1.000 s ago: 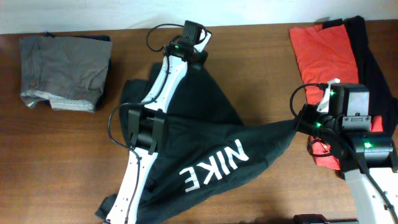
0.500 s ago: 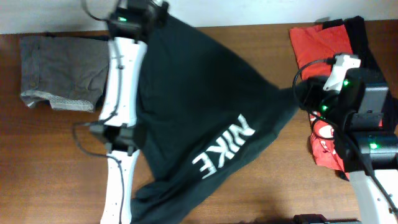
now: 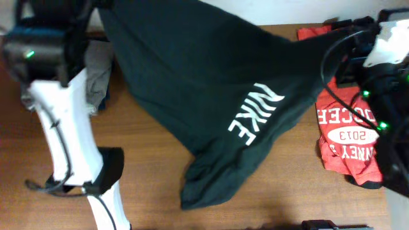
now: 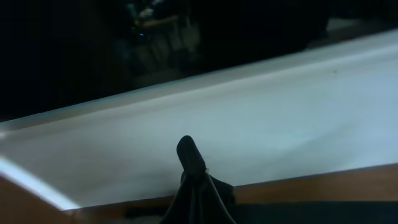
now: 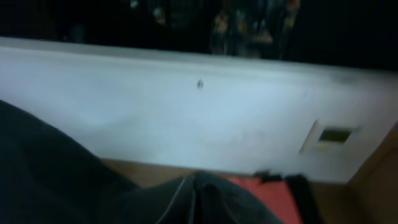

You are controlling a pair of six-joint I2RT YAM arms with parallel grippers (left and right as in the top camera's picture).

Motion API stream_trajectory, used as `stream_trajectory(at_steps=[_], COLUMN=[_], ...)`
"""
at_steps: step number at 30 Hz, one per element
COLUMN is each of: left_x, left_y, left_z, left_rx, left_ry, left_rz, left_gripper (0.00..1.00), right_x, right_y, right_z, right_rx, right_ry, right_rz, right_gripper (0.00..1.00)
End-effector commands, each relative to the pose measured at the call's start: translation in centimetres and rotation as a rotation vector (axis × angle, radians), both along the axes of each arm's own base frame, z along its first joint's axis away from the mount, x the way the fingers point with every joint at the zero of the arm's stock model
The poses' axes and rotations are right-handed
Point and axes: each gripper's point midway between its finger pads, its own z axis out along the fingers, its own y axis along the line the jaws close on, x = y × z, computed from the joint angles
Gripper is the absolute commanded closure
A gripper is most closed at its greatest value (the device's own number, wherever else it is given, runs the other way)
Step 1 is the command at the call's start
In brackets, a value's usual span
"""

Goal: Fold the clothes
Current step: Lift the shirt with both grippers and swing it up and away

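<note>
While it is held up by two corners, the black T-shirt [image 3: 211, 96] spreads as a soft, wrinkled sheet above the middle of the table [image 3: 153, 166], white block letters slanted, its lower tip crumpled on the brown grained wood. The left gripper [image 4: 190, 163] and the right gripper [image 3: 350, 37] are each closed tight on its cloth. A red T-shirt [image 3: 348, 137] with white print lies flat at the table's right end, a grey garment [image 3: 99, 73] at its left end. A white wall [image 4: 249, 112] runs behind the table.
</note>
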Motion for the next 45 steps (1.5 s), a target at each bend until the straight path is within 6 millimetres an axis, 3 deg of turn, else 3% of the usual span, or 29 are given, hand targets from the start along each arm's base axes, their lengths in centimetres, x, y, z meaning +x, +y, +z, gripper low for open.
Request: stream_trajectory(at_steps=[1, 9, 14, 17, 21, 25, 30, 32, 33, 35, 36, 37, 40, 42, 45], left_x=[-5.1, -14.1, -18.8, -20.5, -20.7, -18.6, -13.2, -10.3, -7.4, -3.8, -2.3, 1.1, 6.1, 9.1, 9.7], left_y=[2.3, 4.6, 4.9, 4.9, 4.8, 4.7, 4.5, 4.5, 4.5, 4.5, 4.4, 4.3, 3.6, 3.4, 3.4], left_z=[5.0, 11.7, 14.0, 14.5, 14.3, 13.0, 9.3, 7.6, 6.2, 4.8, 4.1, 2.8, 1.8, 2.0, 3.9], left_rx=[-0.009, -0.018, -0.022, -0.023, -0.024, -0.043, -0.04, -0.037, -0.052, -0.089, -0.11, -0.15, -0.161, -0.166, -0.17], left_ry=[-0.113, -0.296, -0.371, -0.389, -0.38, -0.326, -0.195, -0.148, -0.121, -0.115, -0.115, -0.127, -0.192, -0.282, -0.387], left_rz=[0.047, 0.096, 0.104, 0.103, 0.1, 0.1, 0.093, 0.094, 0.098, 0.105, 0.109, 0.11, 0.067, 0.051, 0.042], left_gripper=[1.0, 1.0, 1.0, 1.0, 1.0, 1.0, 1.0, 1.0, 1.0, 1.0, 1.0, 1.0, 1.0, 1.0, 1.0], right_x=[-2.1, -6.5, -9.1, -10.6, -11.6, -10.0, -4.6, -1.3, 1.8, 5.9, 6.9, 10.8, 15.1, 16.8, 16.4], right_y=[-0.3, -0.2, -0.2, -0.2, 0.2, 0.8, 0.9, 0.8, 0.8, 0.7, 0.7, 1.4, 2.1, 2.4, 1.9], right_z=[4.2, 9.0, 11.1, 12.1, 12.5, 11.4, 8.5, 7.1, 6.2, 5.4, 5.2, 4.8, 6.2, 8.8, 11.7], right_rx=[-0.082, -0.088, -0.089, -0.107, -0.107, -0.112, -0.11, -0.117, -0.122, -0.124, -0.129, -0.173, -0.179, -0.157, -0.147], right_ry=[-0.087, -0.16, -0.193, -0.21, -0.215, -0.17, -0.053, -0.008, 0.009, 0.002, -0.003, -0.051, -0.193, -0.353, -0.467], right_rz=[-0.013, -0.018, -0.019, -0.018, 0.001, 0.042, 0.055, 0.059, 0.061, 0.061, 0.063, 0.108, 0.144, 0.146, 0.132], right_gripper=[0.96, 0.96, 0.96, 0.96, 0.96, 0.96, 0.96, 0.96, 0.96, 0.96, 0.96, 0.96, 0.96, 0.96, 0.96])
